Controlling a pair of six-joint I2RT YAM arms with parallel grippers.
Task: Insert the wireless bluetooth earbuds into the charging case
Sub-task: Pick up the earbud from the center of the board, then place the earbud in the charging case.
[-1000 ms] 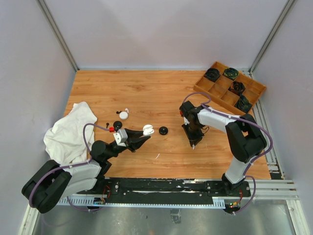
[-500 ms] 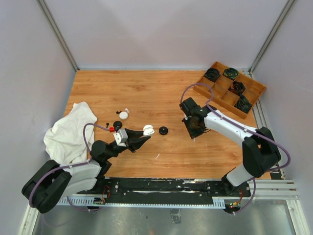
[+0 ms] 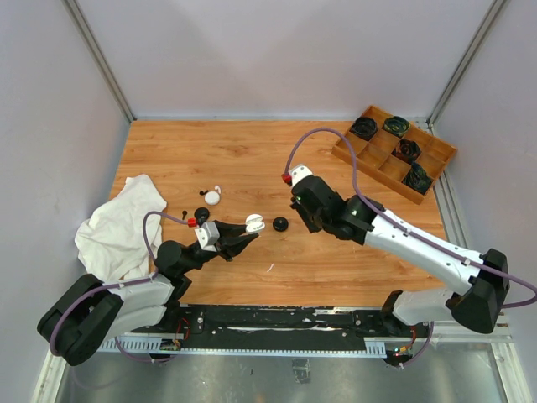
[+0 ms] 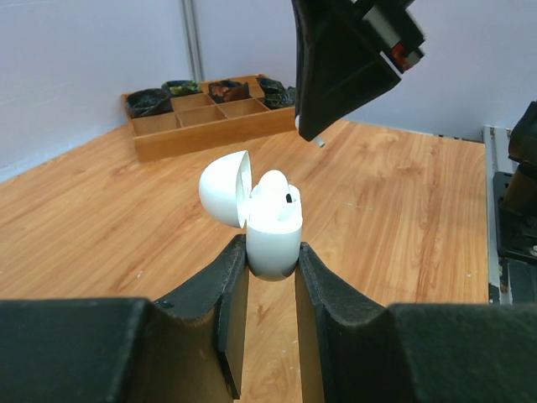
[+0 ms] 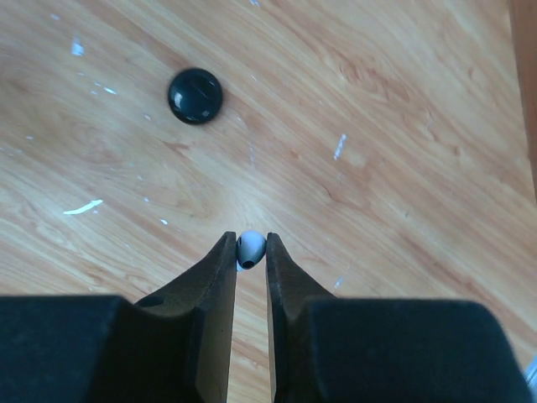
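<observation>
My left gripper (image 4: 271,252) is shut on a white charging case (image 4: 273,234), held well above the table with its lid swung open to the left. One white earbud (image 4: 274,191) sits in the case. From above, the case (image 3: 254,223) shows at the tip of my left gripper (image 3: 249,228). My right gripper (image 5: 251,244) is shut on a second white earbud (image 5: 251,248), pinched at the fingertips above the wood. This right gripper (image 3: 305,223) hangs a little to the right of the case and appears as a dark wedge (image 4: 336,75) in the left wrist view.
A black puck (image 3: 280,224) lies between the two grippers, below the right one (image 5: 195,95). A white puck (image 3: 213,198), a black puck (image 3: 201,214) and tiny black pieces (image 3: 200,191) lie further left. A white cloth (image 3: 117,227) sits at the left, a wooden tray (image 3: 357,154) of dark crumpled bundles at back right.
My right arm has swung left across the table, carrying the earbud towards the held case. The left gripper and case have stayed still.
</observation>
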